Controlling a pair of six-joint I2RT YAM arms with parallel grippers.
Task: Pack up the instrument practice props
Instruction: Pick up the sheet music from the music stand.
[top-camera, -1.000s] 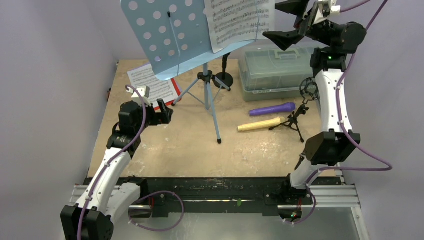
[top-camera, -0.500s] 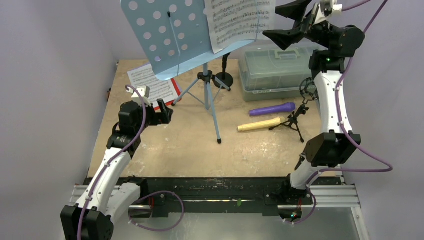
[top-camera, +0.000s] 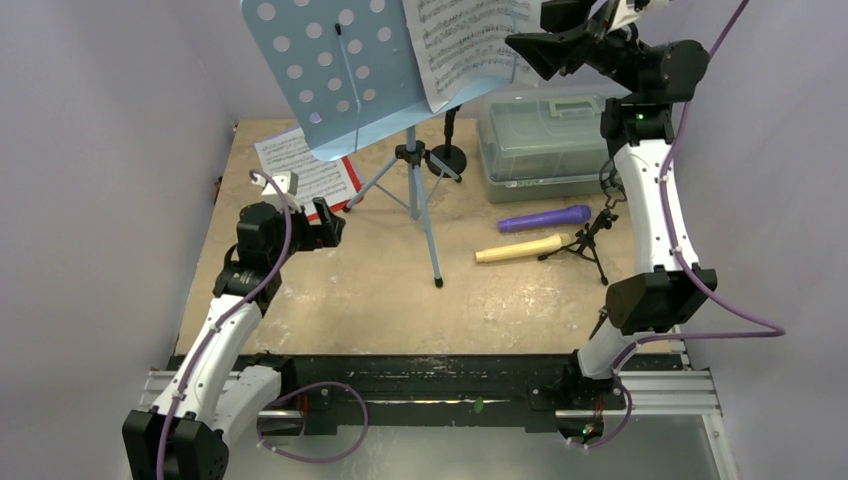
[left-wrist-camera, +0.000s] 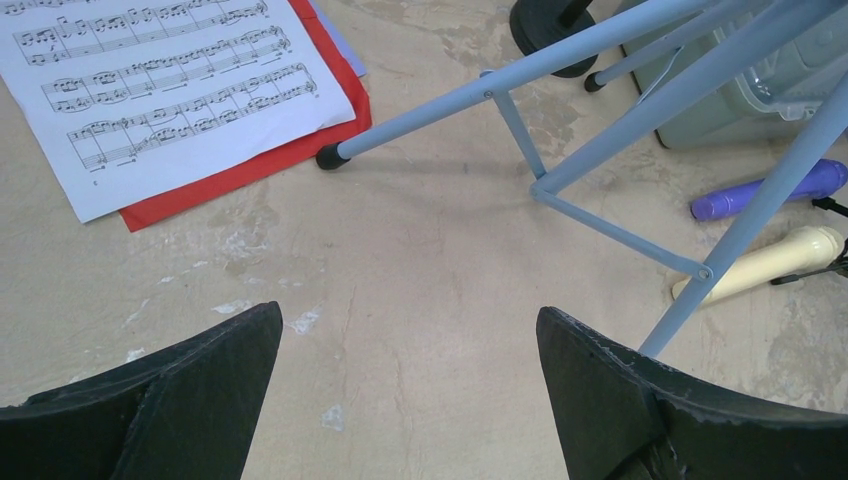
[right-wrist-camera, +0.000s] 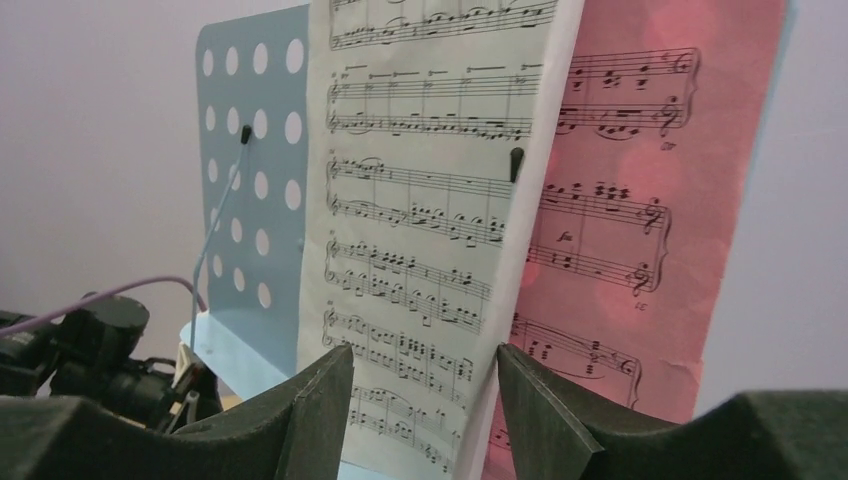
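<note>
- The right gripper (top-camera: 528, 25) is raised high at the table's 1 o'clock. The printed sheet music (top-camera: 465, 45) on the light-blue music rest (top-camera: 330, 70) is just at its 9 o'clock.
- In the right wrist view, the sheet's (right-wrist-camera: 430, 200) lower right edge stands in the gap of that gripper (right-wrist-camera: 423, 355). Its jaws are apart on either side of the paper and not pinched on it.
- A second page (right-wrist-camera: 620, 200), pink-tinted in this view, hangs behind the first at 3 o'clock. The rest's perforated plate (right-wrist-camera: 250, 150) shows at 9 o'clock.
- The left gripper (top-camera: 330, 222) hovers low over the table (top-camera: 380, 290), spread wide with nothing between its jaws.
- At its 11 o'clock another sheet (top-camera: 300, 165) lies on the red folder (left-wrist-camera: 160, 205). The rest's tripod legs cross at its 3 o'clock.
- The purple microphone (top-camera: 545, 217) and cream microphone (top-camera: 520, 249) lie side by side at the tripod's 3 o'clock.
- A small black mic holder (top-camera: 590, 240) stands just right of the microphones.
- A round-based holder (top-camera: 448, 155) stands behind the tripod, beside the translucent plastic box (top-camera: 545, 145).
</note>
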